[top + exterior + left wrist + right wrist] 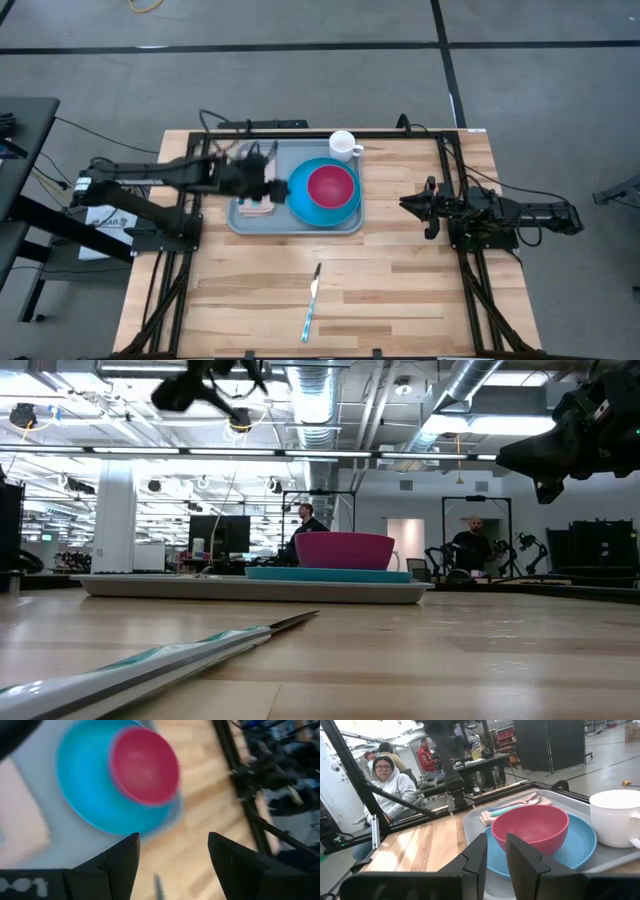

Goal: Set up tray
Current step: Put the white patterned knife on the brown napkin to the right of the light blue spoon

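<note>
Released and holding nothing, the left gripper (172, 857) hangs over the tray's near-left part with a clear gap between its jaws, while the right gripper (412, 205) waits off to the tray's right above bare wood, its jaws only a narrow slit apart and likewise gripping nothing. Nearest to where I stand, a knife (312, 300) with a pale blue-green handle lies alone on the wooden table (400, 290), well apart from everything else. Beyond it sits the tray (245, 222), light grey, in the far middle of the table, carrying a blue plate (305, 205) with a pink bowl (331, 186) on top, and a tan napkin (485, 816) at the tray's left end with what look like a spoon and fork laid across it (the handles show best from the right wrist). A white mug (342, 144) stands at the tray's far-right corner; whether it rests inside the rim or just beside it I cannot tell. By my reckoning the setting is mostly done: the knife remains to be brought over, perhaps the mug too. No brand or legible writing shows on any of these things.
</note>
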Robot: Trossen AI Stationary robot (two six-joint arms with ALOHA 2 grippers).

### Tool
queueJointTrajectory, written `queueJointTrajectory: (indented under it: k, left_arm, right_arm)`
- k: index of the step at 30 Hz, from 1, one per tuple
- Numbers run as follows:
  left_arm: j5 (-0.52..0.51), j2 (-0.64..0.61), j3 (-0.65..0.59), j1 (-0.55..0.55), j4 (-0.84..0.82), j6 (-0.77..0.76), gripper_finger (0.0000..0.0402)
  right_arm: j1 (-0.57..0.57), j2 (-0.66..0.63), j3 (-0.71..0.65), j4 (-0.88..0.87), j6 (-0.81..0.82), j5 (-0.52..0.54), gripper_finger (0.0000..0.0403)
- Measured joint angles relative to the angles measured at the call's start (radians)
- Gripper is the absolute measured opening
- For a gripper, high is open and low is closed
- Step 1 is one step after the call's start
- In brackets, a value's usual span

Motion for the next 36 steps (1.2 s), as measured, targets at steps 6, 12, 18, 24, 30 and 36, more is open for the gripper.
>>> queueJointTrajectory:
  k: [6,12,18,24,30,36]
  left_arm:
    - [-0.135,0.092,0.043,-0.276,0.01,-0.24,0.0217]
    - [-0.117,0.303,0.151,-0.451,0.003,-0.4,0.0185]
    - [-0.077,0.539,0.332,-0.514,-0.014,-0.453,0.0162]
    - [0.024,0.726,0.488,-0.518,-0.074,-0.537,0.0158]
    - [0.1,0.87,0.604,-0.534,-0.138,-0.619,0.0158]
    - [0.113,0.936,0.649,-0.564,-0.214,-0.71,0.0158]
  right_arm:
    - [0.0,0.0,0.0,0.0,0.0,0.0,0.0064]
    - [0.0,0.0,0.0,-0.001,0.0,0.0,0.0064]
    - [0.0,0.0,0.0,0.0,0.0,0.0,0.0064]
    - [0.0,0.0,0.0,-0.002,0.0,0.0,0.0064]
    - [0.0,0.0,0.0,-0.002,0.0,0.0,0.0064]
    - [0.0,0.0,0.0,-0.004,0.0,0.0,0.0064]
